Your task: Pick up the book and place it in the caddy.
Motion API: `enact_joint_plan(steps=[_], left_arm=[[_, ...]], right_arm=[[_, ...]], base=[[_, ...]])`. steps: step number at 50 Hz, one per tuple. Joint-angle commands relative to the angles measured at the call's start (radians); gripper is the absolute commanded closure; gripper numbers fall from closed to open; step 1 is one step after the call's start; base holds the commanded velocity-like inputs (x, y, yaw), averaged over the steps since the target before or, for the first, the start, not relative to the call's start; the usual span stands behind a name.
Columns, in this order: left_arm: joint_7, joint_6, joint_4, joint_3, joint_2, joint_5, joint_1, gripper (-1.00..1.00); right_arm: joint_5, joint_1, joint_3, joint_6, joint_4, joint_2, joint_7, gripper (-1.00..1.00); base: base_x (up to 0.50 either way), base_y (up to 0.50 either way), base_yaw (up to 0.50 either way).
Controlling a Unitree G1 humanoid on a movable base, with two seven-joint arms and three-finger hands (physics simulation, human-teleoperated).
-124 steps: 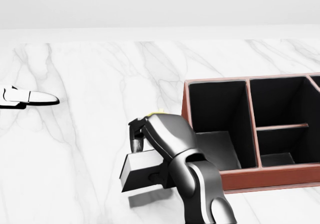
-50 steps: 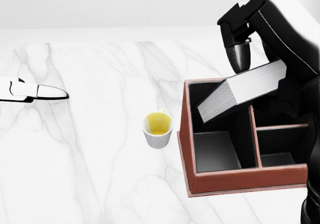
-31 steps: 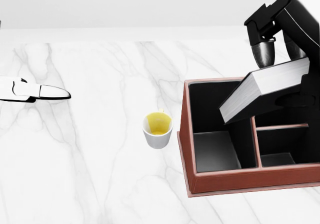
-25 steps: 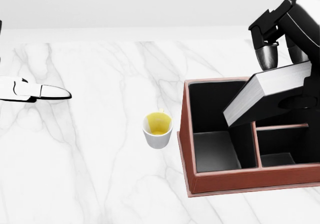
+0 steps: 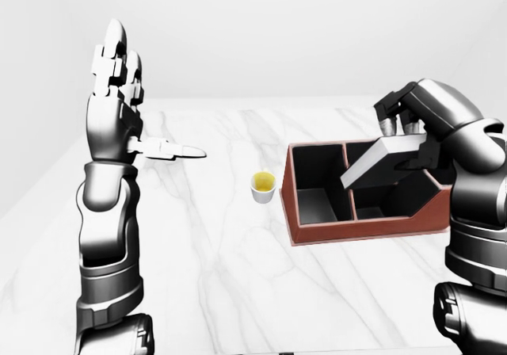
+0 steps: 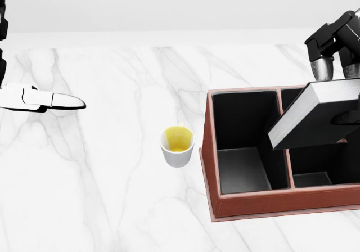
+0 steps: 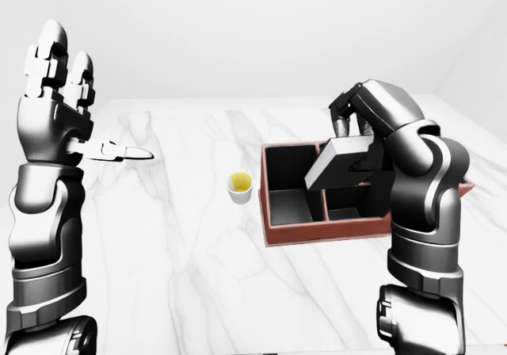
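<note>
Book shifted right over caddy | right hand grips it | eye views: left hand raised, spread

Caddy right end off-frame.

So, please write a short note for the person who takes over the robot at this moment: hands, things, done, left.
Right hand: shut on the book, held tilted above the caddy, over the divider between its compartments.
Left hand: open, raised high at the left of the left-eye view, holding nothing.
Other things: a small cup with yellow inside stands on the marble table, left of the caddy and apart from it.
Done: book picked up and carried over the caddy.
Left: lower the book into a compartment, open the fingers, pull the hand away.
</note>
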Motion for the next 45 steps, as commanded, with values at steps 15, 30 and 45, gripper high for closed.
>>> enact_joint_plan(steps=[15, 30, 45], left_arm=[[0.003, 0.0, 0.022, -0.01, -0.012, 0.019, 0.001, -1.0], [0.007, 0.0, 0.026, -0.015, -0.019, 0.026, 0.003, -1.0], [0.007, 0.0, 0.026, -0.008, -0.02, 0.025, 0.023, -1.0]], right_arm=[[0.016, -0.053, -0.032, -0.173, 0.189, -0.11, -0.111, 1.0], [-0.008, -0.03, -0.027, -0.173, 0.309, -0.121, -0.172, 1.0], [-0.071, 0.009, -0.013, -0.173, 0.407, -0.104, -0.262, 1.0]], base=[[0.0, 0.0, 0.0], [0.0, 0.0, 0.0], [0.0, 0.0, 0.0]])
